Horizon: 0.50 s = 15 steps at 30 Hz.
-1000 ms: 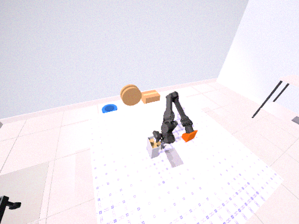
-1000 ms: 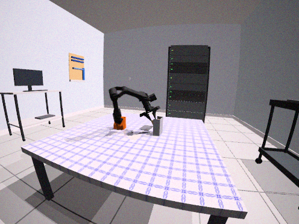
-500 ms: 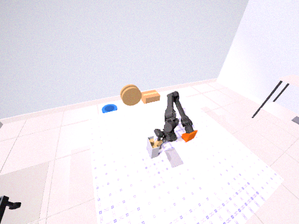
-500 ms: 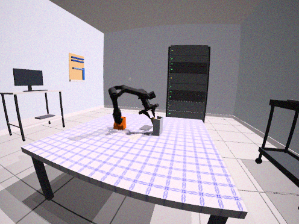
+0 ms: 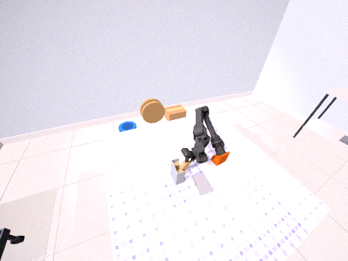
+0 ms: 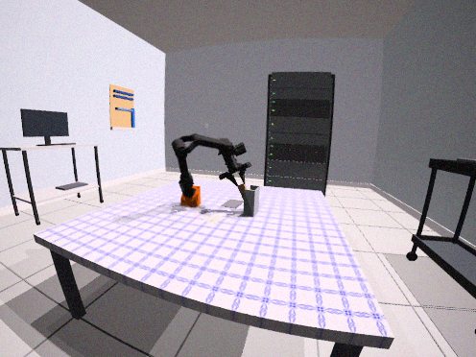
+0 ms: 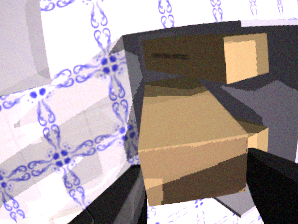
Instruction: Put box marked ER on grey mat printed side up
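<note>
My gripper is shut on a tan box, one finger on each side. The held box is tilted and stands partly above the rim of the grey bin; whether its lower end is inside is unclear. No code is readable on its visible faces. In the wrist view a second box stands in the bin with a faint dark mark on its shaded face. A third box shows only partly behind the held one. The grey mat lies flat beside the bin.
The orange arm base is on the same patterned table. A blue round dish, a tan disc-shaped object and a cardboard box are farther back in the top view.
</note>
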Motion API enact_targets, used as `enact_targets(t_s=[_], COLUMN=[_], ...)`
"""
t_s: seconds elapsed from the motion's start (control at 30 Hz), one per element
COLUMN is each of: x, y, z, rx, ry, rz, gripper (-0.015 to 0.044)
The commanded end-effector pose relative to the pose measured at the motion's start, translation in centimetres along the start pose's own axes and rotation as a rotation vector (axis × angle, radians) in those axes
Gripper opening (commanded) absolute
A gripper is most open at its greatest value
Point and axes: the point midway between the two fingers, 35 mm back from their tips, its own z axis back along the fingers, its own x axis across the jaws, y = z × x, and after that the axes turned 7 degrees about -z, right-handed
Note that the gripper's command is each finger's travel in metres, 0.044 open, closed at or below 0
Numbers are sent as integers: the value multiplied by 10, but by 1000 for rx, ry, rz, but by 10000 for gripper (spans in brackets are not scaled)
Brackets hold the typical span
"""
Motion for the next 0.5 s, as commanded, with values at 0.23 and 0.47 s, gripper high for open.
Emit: enact_targets(t_s=[0.23,0.47], x=[10,21], y=[0,0], z=[8,14], rx=[-7,-8], ry=[-2,-3], rz=[-5,-4], gripper=[151,151])
